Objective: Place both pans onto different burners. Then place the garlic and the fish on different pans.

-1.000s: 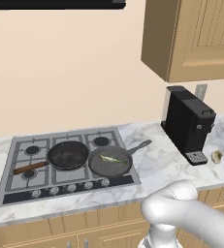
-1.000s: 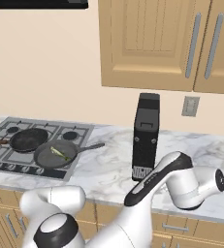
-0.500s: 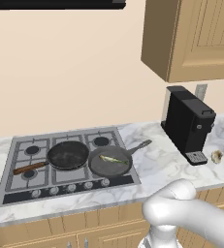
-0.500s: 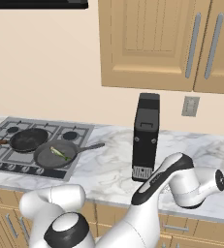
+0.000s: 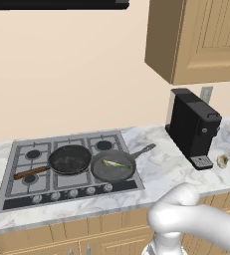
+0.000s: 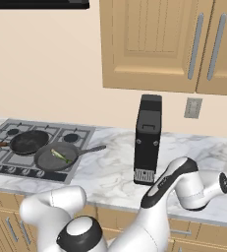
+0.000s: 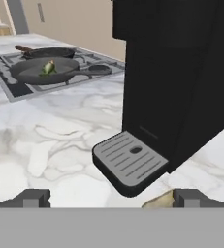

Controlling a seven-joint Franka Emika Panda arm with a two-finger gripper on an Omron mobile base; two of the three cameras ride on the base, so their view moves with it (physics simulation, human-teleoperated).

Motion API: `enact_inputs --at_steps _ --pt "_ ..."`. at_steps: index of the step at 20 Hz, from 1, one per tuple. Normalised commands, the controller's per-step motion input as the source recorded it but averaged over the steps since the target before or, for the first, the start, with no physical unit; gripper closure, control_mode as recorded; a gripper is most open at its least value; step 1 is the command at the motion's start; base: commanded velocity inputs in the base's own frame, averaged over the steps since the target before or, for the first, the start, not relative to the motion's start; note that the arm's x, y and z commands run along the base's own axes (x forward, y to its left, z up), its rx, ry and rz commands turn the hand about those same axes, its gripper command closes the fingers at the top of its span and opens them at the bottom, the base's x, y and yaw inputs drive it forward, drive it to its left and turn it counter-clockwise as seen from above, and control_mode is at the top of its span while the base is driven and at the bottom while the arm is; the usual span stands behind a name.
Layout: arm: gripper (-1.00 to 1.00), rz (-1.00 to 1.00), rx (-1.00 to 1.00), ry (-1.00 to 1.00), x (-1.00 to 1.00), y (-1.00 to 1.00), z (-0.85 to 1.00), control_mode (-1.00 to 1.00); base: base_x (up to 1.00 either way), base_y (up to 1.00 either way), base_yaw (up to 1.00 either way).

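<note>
Your gripper (image 7: 111,198) stands wide and empty, low beside the coffee machine (image 5: 192,127). The garlic (image 5: 222,160) lies on the counter just past its drip tray (image 7: 129,162). Close carelessly and you may clip the tray or roll the bulb away.

You see the round black frying pan with a long brown wooden handle (image 5: 69,159) on the grey steel cooktop's middle burner. Just beside it, the dark grey short-handled pan (image 5: 113,167) holds the slender yellow-green fish (image 5: 116,163). The small whitish-beige garlic bulb (image 5: 222,161) lies well apart on the marble surface (image 5: 166,169).
</note>
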Motion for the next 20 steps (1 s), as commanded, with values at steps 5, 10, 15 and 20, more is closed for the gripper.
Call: enact_inputs --at_steps 5,10,15,20 --pt "-1.00 0.00 0.00 0.00 0.23 -0.17 -0.18 -1.00 0.00 0.00 0.00" --pt "-1.00 0.00 0.00 0.00 0.24 -0.18 -0.19 -1.00 0.00 0.00 0.00" --pt "-1.00 0.00 0.00 0.00 0.23 -0.16 -0.19 -1.00 0.00 0.00 0.00" --pt "-1.00 0.00 0.00 0.01 0.23 -0.13 -0.22 -1.00 0.00 0.00 0.00"
